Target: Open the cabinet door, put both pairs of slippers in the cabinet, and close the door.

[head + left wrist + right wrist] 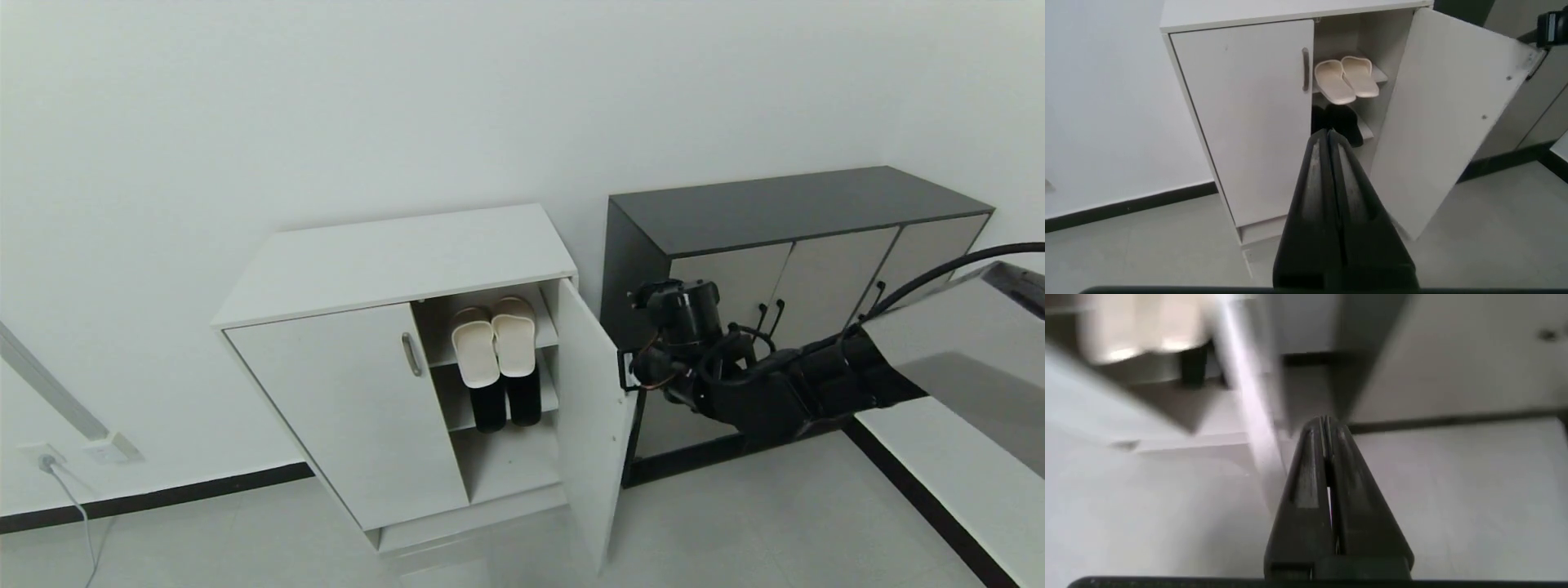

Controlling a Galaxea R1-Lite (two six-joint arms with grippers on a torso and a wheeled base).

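The right pincer (1326, 433) is clenched, fingers pressed together on nothing, at the outer face of the cabinet's open door (592, 408), near its free edge. The left pincer (1328, 143) is likewise clenched and empty, in front of the cabinet (392, 261). Inside the cabinet, the white slippers (494, 339) lie on the upper shelf and the black slippers (506, 404) on the shelf below, so closing looks like the remaining step. The door is a stiff, light hinged panel. I judge a push on its outer face, far from the hinges, would swing it easily. Whether the right pincer touches the door is hard to tell. The white pair overhangs its shelf and covers the black pair's ends.
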